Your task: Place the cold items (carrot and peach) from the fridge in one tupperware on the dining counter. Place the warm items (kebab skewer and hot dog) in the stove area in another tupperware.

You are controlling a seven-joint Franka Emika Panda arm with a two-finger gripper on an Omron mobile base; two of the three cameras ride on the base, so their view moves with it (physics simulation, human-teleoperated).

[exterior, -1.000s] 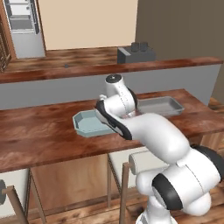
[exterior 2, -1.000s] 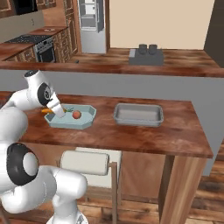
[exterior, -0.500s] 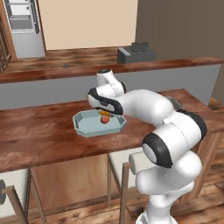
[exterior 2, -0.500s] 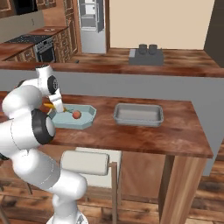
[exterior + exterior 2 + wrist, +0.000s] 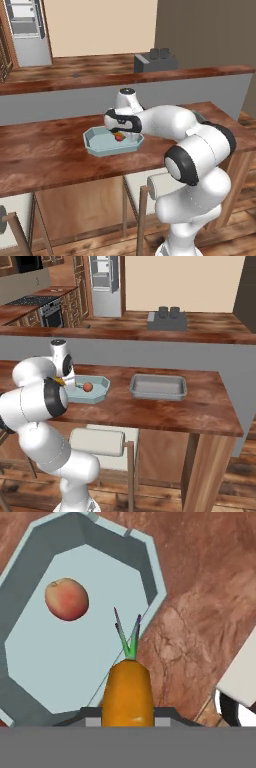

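Observation:
A light blue eight-sided tupperware [image 5: 100, 145] [image 5: 97, 395] [image 5: 150, 577] sits on the wooden dining counter [image 5: 45, 160]. A red-orange peach [image 5: 67, 599] [image 5: 87, 387] [image 5: 119, 137] lies inside it. My gripper [image 5: 127, 717] [image 5: 64, 381] is shut on an orange carrot [image 5: 127, 689] [image 5: 59, 381] with green leaves. In the hand view the carrot hangs over the tupperware's rim, with the peach apart from it, further in. In the left base view the hand sits low over the tupperware's far right side.
A grey rectangular tupperware [image 5: 158, 387] stands on the same counter to the right. A dark grey appliance [image 5: 155, 61] [image 5: 167, 318] sits on the back counter. A white stool [image 5: 97, 442] stands under the counter's front edge. The fridge [image 5: 30, 30] is far behind.
The arm has stretched out and its elbow has swung to the right, bringing the hand over the blue tupperware. The carrot stays in the shut gripper and the peach has not moved.

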